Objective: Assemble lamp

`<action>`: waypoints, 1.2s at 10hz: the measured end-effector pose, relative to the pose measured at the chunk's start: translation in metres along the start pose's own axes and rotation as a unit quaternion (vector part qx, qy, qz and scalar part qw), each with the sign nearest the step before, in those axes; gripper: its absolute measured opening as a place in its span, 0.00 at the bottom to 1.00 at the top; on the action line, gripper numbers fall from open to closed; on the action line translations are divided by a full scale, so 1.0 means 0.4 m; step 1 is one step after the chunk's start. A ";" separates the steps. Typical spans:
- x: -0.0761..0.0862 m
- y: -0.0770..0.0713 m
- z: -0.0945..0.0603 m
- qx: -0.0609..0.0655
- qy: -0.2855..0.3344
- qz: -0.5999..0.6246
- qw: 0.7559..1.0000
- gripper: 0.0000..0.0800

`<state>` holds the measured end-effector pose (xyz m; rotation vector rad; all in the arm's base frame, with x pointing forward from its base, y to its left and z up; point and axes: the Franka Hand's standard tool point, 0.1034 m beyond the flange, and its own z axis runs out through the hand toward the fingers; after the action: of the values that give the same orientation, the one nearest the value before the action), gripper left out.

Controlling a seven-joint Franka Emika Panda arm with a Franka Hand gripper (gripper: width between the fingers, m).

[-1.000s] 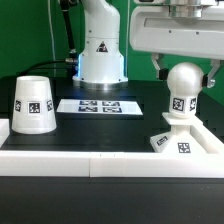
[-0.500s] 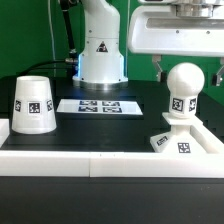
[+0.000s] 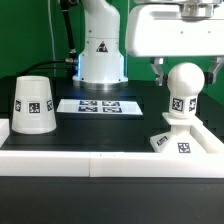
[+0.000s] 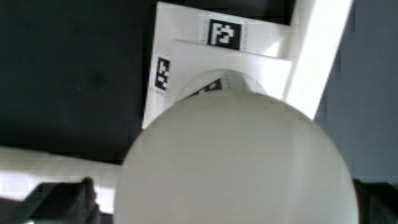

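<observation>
The white bulb [image 3: 184, 90] stands upright with its stem in the flat angular base [image 3: 178, 143] at the exterior view's right. My gripper [image 3: 186, 70] hovers over the bulb's round head with one finger on each side, and a gap shows between one finger and the head. It is open and holds nothing. The tapered shade [image 3: 32, 105] stands mouth down at the exterior view's left, far from the gripper. In the wrist view the bulb head [image 4: 231, 160] fills most of the picture, with the tagged base [image 4: 231, 45] behind it and a dark finger [image 4: 63, 200] beside it.
The marker board [image 3: 100, 105] lies flat between the shade and the bulb. The white robot pedestal [image 3: 100, 50] stands behind it. A white raised rail [image 3: 100, 165] runs along the front and turns back along the right side, next to the base.
The gripper has shifted a little above the bulb. The bulb, base and shade have not moved.
</observation>
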<state>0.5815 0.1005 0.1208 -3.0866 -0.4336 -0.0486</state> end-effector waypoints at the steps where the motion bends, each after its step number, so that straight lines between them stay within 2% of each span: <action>1: 0.000 -0.003 0.000 0.000 0.000 -0.046 0.999 0.87; 4: -0.004 -0.009 0.002 0.002 -0.005 -0.153 0.988 0.87; 6: -0.005 -0.004 0.005 -0.003 -0.008 -0.252 0.968 0.87; 8: -0.005 -0.002 0.004 -0.003 -0.008 -0.279 0.960 0.87; 9: -0.004 -0.001 0.004 -0.004 -0.007 -0.274 0.962 0.74; 12: -0.004 -0.002 0.004 -0.002 -0.006 -0.236 0.972 0.72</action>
<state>0.5795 0.1010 0.1192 -2.9102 -1.1565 -0.0380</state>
